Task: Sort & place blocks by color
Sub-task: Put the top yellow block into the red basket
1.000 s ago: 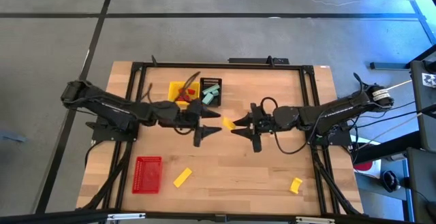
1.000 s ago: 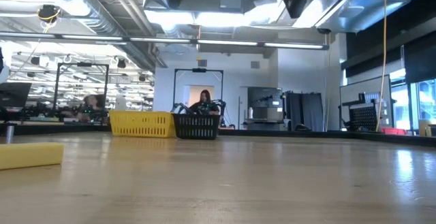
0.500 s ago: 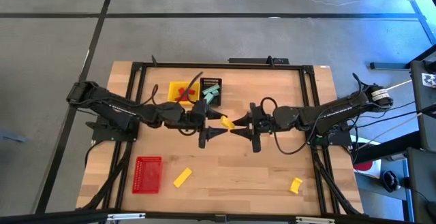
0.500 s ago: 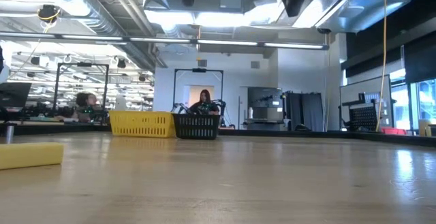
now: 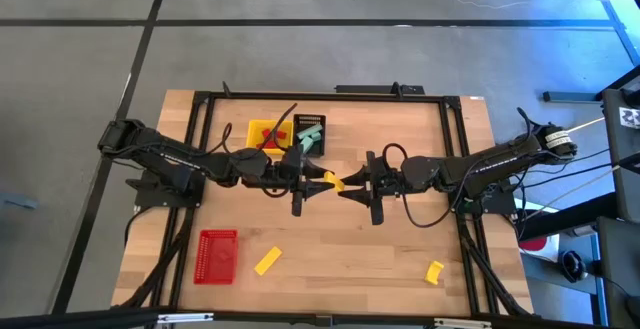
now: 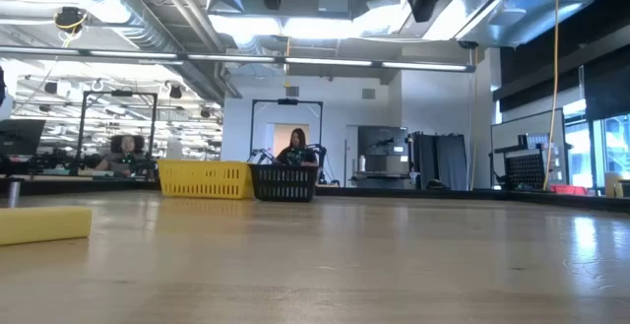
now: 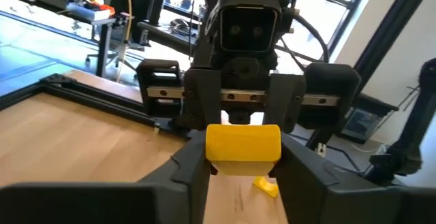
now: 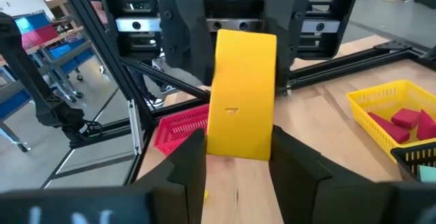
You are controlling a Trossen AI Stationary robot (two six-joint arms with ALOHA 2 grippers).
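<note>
High view: left gripper and right gripper meet nose to nose over mid-table, with a yellow block between them. Yellow basket holds red pieces, black basket holds teal ones, red basket sits near the front left. Two more yellow blocks lie loose: one beside the red basket, one front right.

Low view: a loose yellow block lies flat on the table at the near left; yellow and black baskets stand far back. Arms show only as dark shapes overhead.

Left wrist view: the block sits between this arm's finger tips, jaws spread about its width; can't tell if they bear on it.

Right wrist view: the block stands upright, jaws pinched on its lower part.

Read: mid-air handover, right to left. Next, the left needs to clamp firmly before the right lets go; release too soon drops it. Yellow basket already has red in it, so the drop target needs checking.
</note>
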